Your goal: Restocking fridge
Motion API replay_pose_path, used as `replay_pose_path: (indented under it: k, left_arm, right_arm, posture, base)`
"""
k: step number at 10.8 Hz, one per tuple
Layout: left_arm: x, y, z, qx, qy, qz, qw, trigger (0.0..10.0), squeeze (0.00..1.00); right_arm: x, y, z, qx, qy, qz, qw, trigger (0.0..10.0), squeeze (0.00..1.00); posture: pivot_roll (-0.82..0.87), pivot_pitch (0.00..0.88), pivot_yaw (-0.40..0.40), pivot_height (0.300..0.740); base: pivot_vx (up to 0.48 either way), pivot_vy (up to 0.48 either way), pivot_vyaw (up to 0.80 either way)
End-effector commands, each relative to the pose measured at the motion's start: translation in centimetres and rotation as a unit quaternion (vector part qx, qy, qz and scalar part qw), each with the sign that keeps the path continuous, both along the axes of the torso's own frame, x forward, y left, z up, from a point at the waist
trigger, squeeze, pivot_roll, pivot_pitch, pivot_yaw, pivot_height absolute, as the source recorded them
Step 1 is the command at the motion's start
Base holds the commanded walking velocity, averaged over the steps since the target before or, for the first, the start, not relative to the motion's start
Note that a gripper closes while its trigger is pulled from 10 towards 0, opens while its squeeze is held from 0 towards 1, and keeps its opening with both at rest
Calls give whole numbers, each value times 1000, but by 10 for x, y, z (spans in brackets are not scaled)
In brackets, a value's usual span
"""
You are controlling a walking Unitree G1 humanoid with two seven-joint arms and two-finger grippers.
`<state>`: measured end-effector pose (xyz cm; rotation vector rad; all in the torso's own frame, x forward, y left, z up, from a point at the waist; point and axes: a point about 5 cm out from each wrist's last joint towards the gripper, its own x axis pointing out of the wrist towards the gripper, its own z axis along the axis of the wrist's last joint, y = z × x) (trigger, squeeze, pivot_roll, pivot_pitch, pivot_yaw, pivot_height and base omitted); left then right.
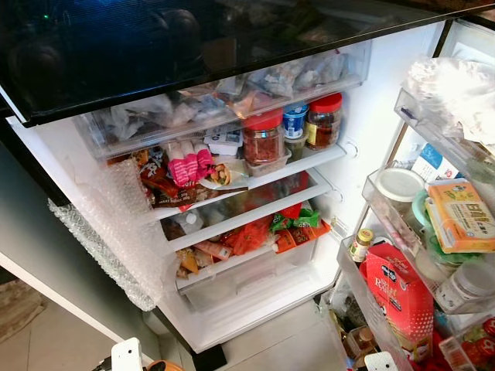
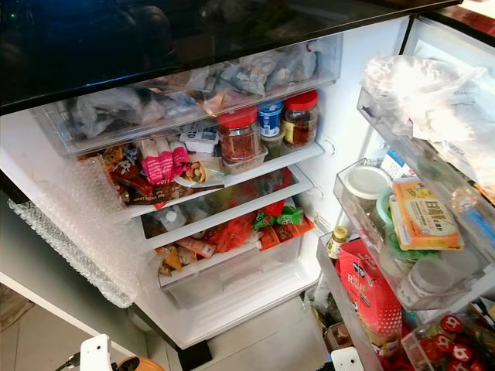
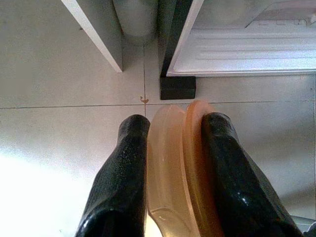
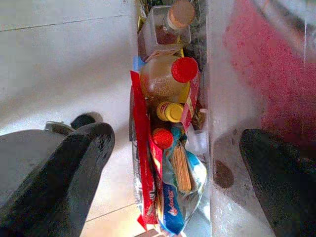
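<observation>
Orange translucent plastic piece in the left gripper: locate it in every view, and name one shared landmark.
Left eye view: the orange translucent plastic piece peeks in at the bottom edge, left of centre.
Right eye view: bottom edge, far left.
Left wrist view: centre, clamped in the left gripper.
Right wrist view: faces door-bin bottles instead.
Shared landmark: black fridge foot, also in the left wrist view.

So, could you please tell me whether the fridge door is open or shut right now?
Open. The fridge door is swung wide, its racks facing out, and the packed inner shelves are exposed.
</observation>
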<state>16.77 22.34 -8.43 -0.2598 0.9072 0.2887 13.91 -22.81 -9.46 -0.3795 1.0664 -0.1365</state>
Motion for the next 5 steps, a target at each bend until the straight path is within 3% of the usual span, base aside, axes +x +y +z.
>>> replay_pose_path:
  k: [1,5]
  left_arm:
    - [-22,-6,-11,-18,46,-3,999,10000,0]
    - [-20,-5,-10,-20,42,-2,999,10000,0]
  right_arm:
    - [-1,-1,0,-11,2,-8,1000,10000,0]
    - [-4,-8,1,-51,3,-35,998,10000,0]
  posture:
    - [-46,37,64,740]
    - [-47,33,67,740]
  base:
    - [0,0,0]
    - [0,0,0]
